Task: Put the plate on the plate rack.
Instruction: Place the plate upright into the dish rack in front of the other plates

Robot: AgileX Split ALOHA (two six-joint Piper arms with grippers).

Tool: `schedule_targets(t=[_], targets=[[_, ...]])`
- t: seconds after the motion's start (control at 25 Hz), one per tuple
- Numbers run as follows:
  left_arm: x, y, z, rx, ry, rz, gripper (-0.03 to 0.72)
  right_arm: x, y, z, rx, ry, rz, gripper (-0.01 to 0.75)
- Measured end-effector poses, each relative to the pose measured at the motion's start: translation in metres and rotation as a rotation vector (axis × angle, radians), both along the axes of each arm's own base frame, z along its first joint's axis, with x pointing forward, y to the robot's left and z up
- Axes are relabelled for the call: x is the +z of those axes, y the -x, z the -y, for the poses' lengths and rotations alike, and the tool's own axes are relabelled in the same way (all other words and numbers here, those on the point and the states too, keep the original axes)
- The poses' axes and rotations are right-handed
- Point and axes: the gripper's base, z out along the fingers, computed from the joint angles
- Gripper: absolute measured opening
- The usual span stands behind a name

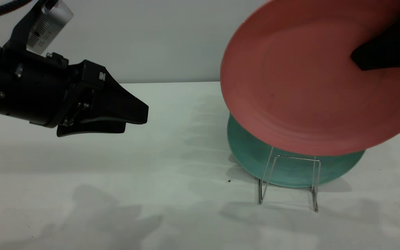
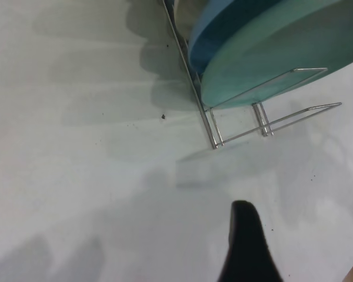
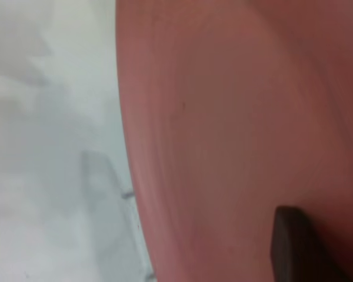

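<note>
Plate (image 1: 311, 86) clamped in right gripper (image 1: 377, 59) jaws, tilted in air above plate rack (image 1: 288, 180), not yet slotted. Teal plate (image 1: 290, 170) already racked. Lowering into front slot remains. Left gripper (image 1: 130, 119) idle, jaws open, well apart over table (image 1: 116, 194).

Salmon-pink plate (image 1: 300, 86): matt plastic, smooth, with faint concentric rings. Teal-green plate (image 1: 286, 166): the same matt, smooth plastic. Blue plate (image 2: 223, 35): similar dull finish. Plate rack (image 1: 288, 180): thin, bright silver metal wire. Left gripper (image 1: 134, 118): black matt plastic with small metal screws. Table (image 1: 116, 194): white, smooth, matt.
</note>
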Motion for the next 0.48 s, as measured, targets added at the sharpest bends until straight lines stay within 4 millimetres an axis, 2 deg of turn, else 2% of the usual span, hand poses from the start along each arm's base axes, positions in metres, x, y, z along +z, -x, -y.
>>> schedule_targets(t=[0.24, 0.48], targets=[[0.001, -0.001, 0.000, 0.011, 0.008, 0.005, 0.516, 0.007, -0.006, -0.002, 0.032, 0.023, 0.053, 0.135], [0.000, -0.001, 0.000, 0.010, 0.007, 0.006, 0.516, -0.003, -0.023, -0.005, 0.020, 0.030, 0.017, 0.135]])
